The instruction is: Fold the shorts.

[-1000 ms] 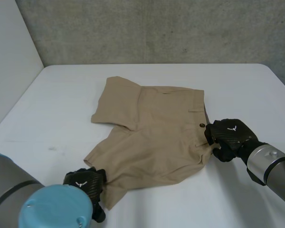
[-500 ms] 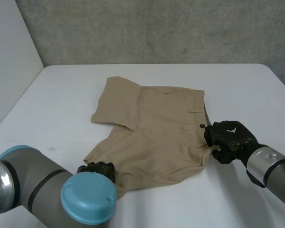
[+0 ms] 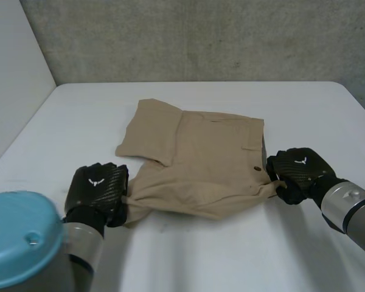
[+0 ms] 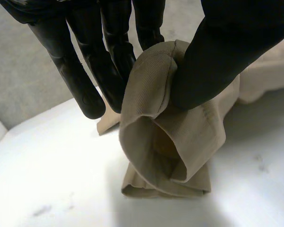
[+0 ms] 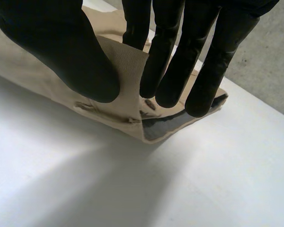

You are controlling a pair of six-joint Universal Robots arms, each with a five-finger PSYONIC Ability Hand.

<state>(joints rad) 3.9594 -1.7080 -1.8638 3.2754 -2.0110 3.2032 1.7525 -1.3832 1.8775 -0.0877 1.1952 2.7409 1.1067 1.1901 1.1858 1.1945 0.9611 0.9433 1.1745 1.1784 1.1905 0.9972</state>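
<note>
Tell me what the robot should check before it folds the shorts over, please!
1. Left hand pinching the leg hem of the shorts: ok.
2. Right hand pinching the waistband corner: ok.
3. Cloth smooth between the hands: not ok, it is bunched up by the left hand.
4. Far leg lying flat on the table: ok.
5. Both waistband layers caught in the pinch: cannot tell.

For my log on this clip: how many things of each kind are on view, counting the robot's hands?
shorts: 1
hands: 2 (left hand, right hand, each pinching the shorts)
table: 1
Total: 4
</note>
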